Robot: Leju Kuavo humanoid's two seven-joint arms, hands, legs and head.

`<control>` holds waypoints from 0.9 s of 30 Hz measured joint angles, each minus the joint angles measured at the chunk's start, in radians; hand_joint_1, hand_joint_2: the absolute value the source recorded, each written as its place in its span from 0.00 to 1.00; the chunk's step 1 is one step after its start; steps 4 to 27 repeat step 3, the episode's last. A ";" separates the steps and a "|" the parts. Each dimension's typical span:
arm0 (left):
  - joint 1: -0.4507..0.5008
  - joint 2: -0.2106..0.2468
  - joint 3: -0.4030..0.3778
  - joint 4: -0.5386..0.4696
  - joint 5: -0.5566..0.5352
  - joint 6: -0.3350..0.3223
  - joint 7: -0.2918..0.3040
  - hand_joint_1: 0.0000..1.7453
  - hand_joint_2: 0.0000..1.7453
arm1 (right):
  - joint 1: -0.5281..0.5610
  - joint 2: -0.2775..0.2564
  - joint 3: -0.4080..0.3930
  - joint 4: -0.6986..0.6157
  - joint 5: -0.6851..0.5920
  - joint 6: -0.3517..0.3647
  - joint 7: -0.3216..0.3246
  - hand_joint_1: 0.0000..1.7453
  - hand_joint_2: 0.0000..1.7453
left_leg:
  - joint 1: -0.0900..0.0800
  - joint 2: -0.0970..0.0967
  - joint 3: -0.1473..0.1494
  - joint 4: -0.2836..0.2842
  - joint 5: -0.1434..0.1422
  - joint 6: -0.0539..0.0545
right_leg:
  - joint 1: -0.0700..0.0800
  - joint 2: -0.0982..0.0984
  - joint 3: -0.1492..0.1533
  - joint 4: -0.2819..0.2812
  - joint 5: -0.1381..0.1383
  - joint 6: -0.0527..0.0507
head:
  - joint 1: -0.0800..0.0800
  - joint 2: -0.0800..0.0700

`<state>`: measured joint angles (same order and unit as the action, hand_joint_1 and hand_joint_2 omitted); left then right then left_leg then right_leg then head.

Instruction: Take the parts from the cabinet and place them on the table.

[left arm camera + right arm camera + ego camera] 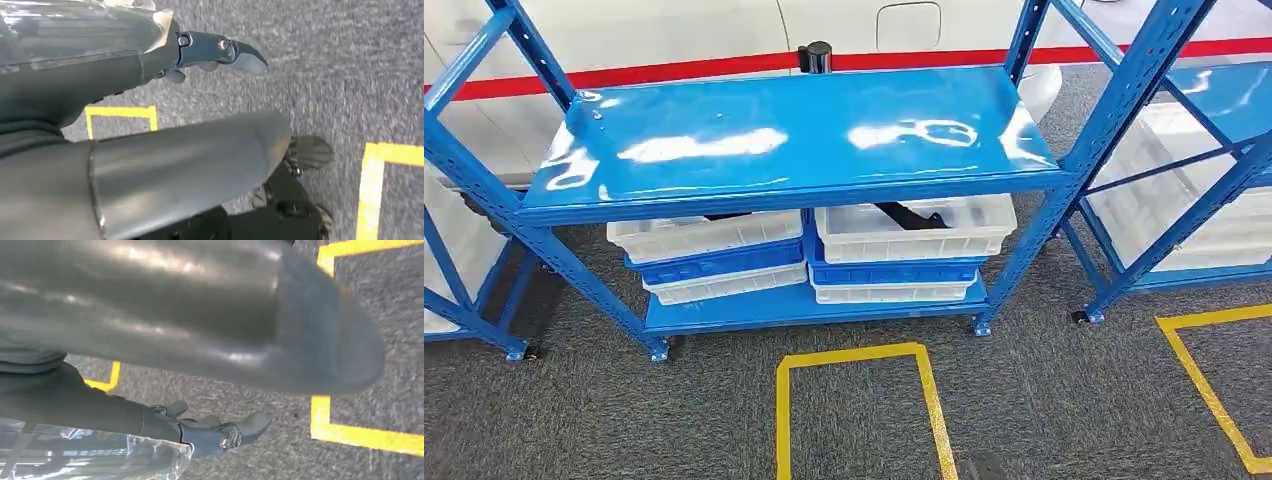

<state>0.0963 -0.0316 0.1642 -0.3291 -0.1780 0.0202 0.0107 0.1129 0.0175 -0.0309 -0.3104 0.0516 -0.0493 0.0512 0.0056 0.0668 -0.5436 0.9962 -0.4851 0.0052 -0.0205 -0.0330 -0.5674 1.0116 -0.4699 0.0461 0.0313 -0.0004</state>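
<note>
robot faces the blue metal shelving rack (794,190) | black parts (912,215) sit in the white plastic bin (914,232) on its lower shelf | left hand (215,52) and right hand (220,432) hang over carpet, fingers loose, holding nothing | should crouch low and reach under the top shelf

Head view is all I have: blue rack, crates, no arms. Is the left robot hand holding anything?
Observer: No. The left robot hand hangs empty over the grey carpet.
Operator: And the right one?
Observer: The right robot hand is empty too, its fingers stretched out.
Operator: Anything on the floor near it?
Observer: A yellow floor line runs across the carpet just past it.
</note>
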 joint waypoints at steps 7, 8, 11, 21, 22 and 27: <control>0.021 0.010 -0.054 -0.018 0.080 -0.007 -0.005 0.00 0.00 | 0.016 -0.004 0.004 -0.020 -0.023 0.021 -0.020 0.00 0.00 | 0.000 0.000 0.000 0.000 0.000 -0.001 | 0.000 0.000 0.000 0.000 0.000 0.000 | 0.000 0.000; 0.021 0.010 -0.054 -0.018 0.080 -0.007 -0.005 0.00 0.00 | 0.016 -0.004 0.004 -0.020 -0.023 0.021 -0.020 0.00 0.00 | 0.000 0.000 0.000 0.000 0.000 -0.001 | 0.000 0.000 0.000 0.000 0.000 0.000 | 0.000 0.000; 0.021 0.010 -0.054 -0.018 0.080 -0.007 -0.005 0.00 0.00 | 0.016 -0.004 0.004 -0.020 -0.023 0.021 -0.020 0.00 0.00 | 0.000 0.000 0.000 0.000 0.000 -0.001 | 0.000 0.000 0.000 0.000 0.000 0.000 | 0.000 0.000; 0.021 0.010 -0.054 -0.018 0.080 -0.007 -0.005 0.00 0.00 | 0.016 -0.004 0.004 -0.020 -0.023 0.021 -0.020 0.00 0.00 | 0.000 0.000 0.000 0.000 0.000 -0.001 | 0.000 0.000 0.000 0.000 0.000 0.000 | 0.000 0.000; 0.021 0.010 -0.054 -0.018 0.080 -0.007 -0.005 0.00 0.00 | 0.016 -0.004 0.004 -0.020 -0.023 0.021 -0.020 0.00 0.00 | 0.000 0.000 0.000 0.000 0.000 -0.001 | 0.000 0.000 0.000 0.000 0.000 0.000 | 0.000 0.000; 0.021 0.010 -0.054 -0.018 0.080 -0.007 -0.005 0.00 0.00 | 0.016 -0.004 0.004 -0.020 -0.023 0.021 -0.020 0.00 0.00 | 0.000 0.000 0.000 0.000 0.000 -0.001 | 0.000 0.000 0.000 0.000 0.000 0.000 | 0.000 0.000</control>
